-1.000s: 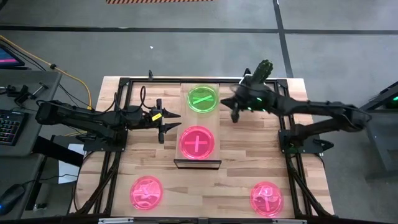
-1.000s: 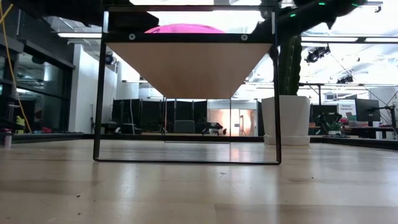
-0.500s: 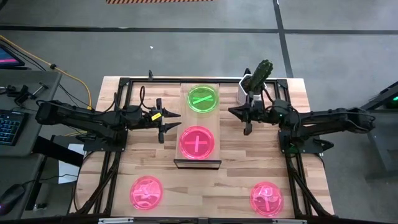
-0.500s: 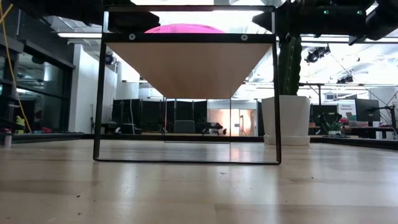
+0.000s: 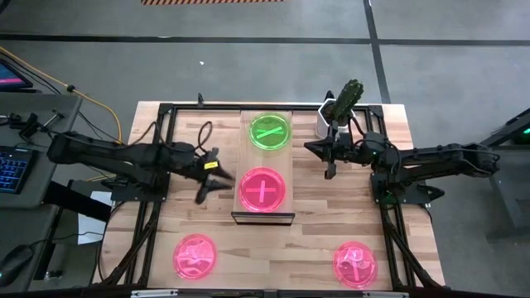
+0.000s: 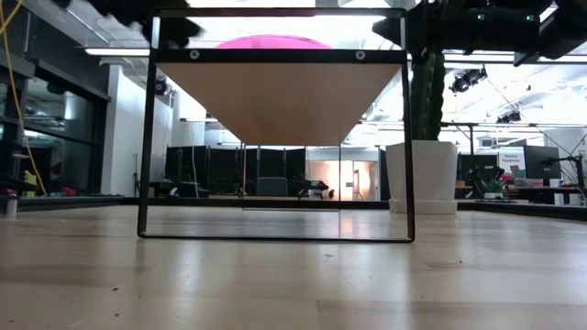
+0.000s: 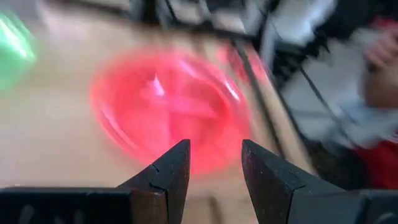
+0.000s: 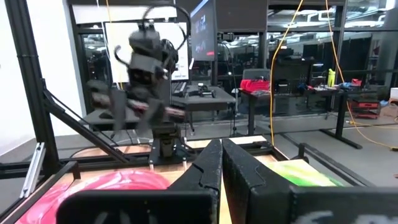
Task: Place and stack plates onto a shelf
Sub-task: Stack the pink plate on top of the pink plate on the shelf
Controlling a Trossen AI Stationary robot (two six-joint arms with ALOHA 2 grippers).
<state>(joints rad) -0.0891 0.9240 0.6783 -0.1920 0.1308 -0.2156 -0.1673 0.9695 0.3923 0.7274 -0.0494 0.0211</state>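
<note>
The shelf [image 5: 286, 161] stands mid-table, long side running near to far. On it lie a neon green plate [image 5: 271, 131] at the far end and a pink-red plate [image 5: 263, 188] toward the near end. Two more pink-red plates lie flat on the tabletop, one near-left [image 5: 194, 256] and one near-right [image 5: 356, 264]. My left gripper [image 5: 207, 175] hovers open just left of the shelf, and its wrist view shows the pink-red plate [image 7: 168, 106] ahead of the fingers. My right gripper [image 5: 330, 165] hovers shut to the right of the shelf and holds nothing.
A white pot with a cactus [image 5: 333, 118] stands at the far right of the shelf, close behind my right gripper. Dark frame rails [image 5: 157, 165] run along both table sides. The low view shows the shelf's underside [image 6: 280, 101] on thin dark legs.
My right gripper drew back from the far end of the shelf toward the table's right and near side, then held still. In the last half second my left gripper swung toward the near edge and turned, staying open.
</note>
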